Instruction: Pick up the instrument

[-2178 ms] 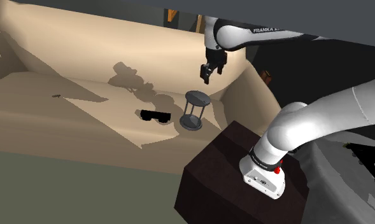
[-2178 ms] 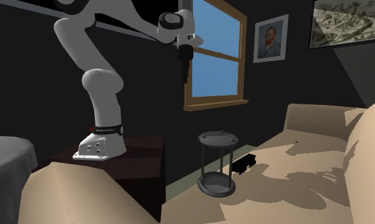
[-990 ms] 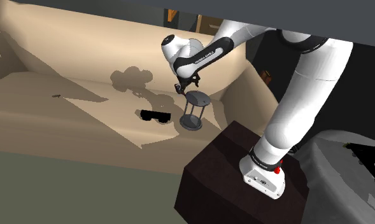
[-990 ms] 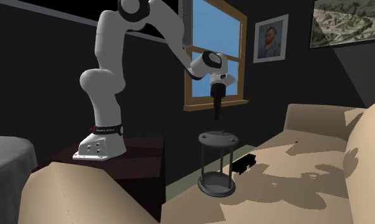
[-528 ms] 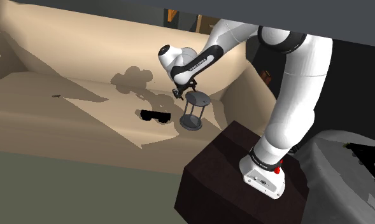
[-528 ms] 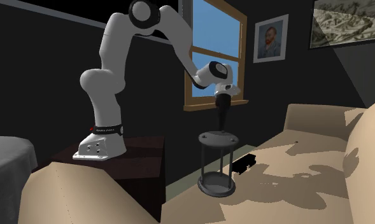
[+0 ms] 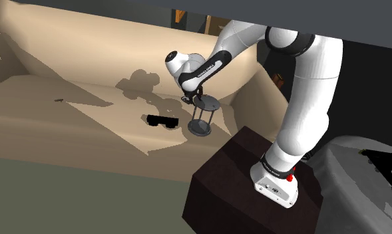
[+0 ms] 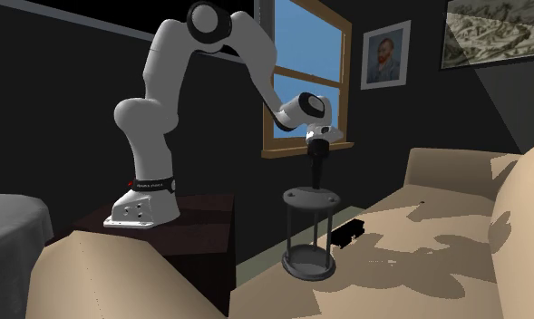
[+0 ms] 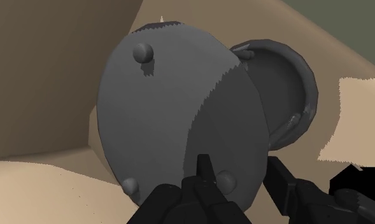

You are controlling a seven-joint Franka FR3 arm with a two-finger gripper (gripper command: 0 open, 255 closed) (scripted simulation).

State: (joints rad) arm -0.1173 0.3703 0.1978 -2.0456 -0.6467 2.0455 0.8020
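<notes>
Pincer: black, pointing down, its tips just above the instrument's upper disc; it hangs from the white arm that arches over from the stand.
Pincer state: spread. In the wrist view the two fingers stand apart with nothing pinched; one lies over the upper disc, the other out past its rim.
Instrument: directly beneath the pincer, standing upright on the sofa seat. It is dark grey, with two round discs joined by thin rods.
Upper disc: just under the fingertips and close to them. Whether they touch it cannot be told.
Knob: a small round stud on the upper disc, in the gap between the two fingers. Two more studs sit farther off round the disc's edge.
Lower disc: seen beyond the upper one, on the side of the finger that is off the rim. It rests on the sofa.
Black object: low and flat, lying on the seat near the instrument's foot, below the pincer and off to one side. It is apart from both.
Sofa: tan, and it carries both things. The arm's shadow falls across its cushions under and past the pincer.
Stand: a dark box at the sofa's end, behind the pincer, bearing the arm's base.
Window: wood-framed with blue panes, in the dark wall behind the pincer in the second exterior view.
Portrait: hangs on the wall just beside the window, higher than the pincer.
</notes>
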